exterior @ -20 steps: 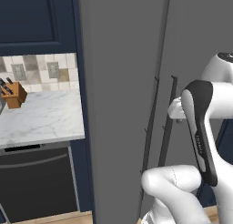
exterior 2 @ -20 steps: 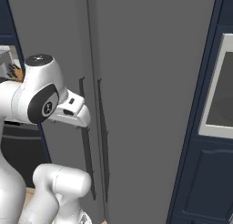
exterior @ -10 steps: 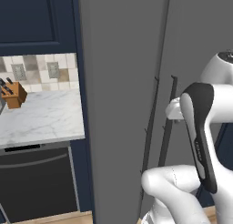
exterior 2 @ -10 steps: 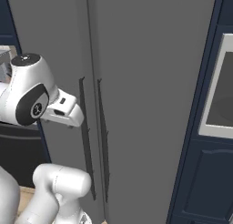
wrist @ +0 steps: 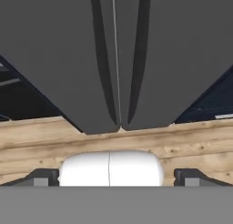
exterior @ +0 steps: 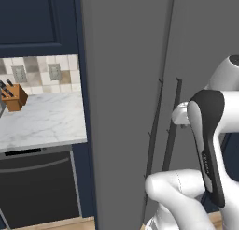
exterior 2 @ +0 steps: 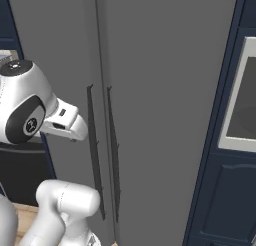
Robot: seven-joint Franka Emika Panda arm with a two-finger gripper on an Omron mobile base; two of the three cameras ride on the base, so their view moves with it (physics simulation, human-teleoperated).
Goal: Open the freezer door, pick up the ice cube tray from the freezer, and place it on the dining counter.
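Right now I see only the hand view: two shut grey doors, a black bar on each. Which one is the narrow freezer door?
Observer: The left one. In the right base view the freezer door is clearly narrower than its neighbour.
Operator: What stands left of the fridge?
Observer: A marble worktop with a knife block on it, backed by tiles.
Operator: And on the right?
Observer: A glass-fronted appliance built into navy cabinets.

No legible text, brand, number or sign anywhere; small marks on the white arm (exterior: 207,145) too blurred to read.
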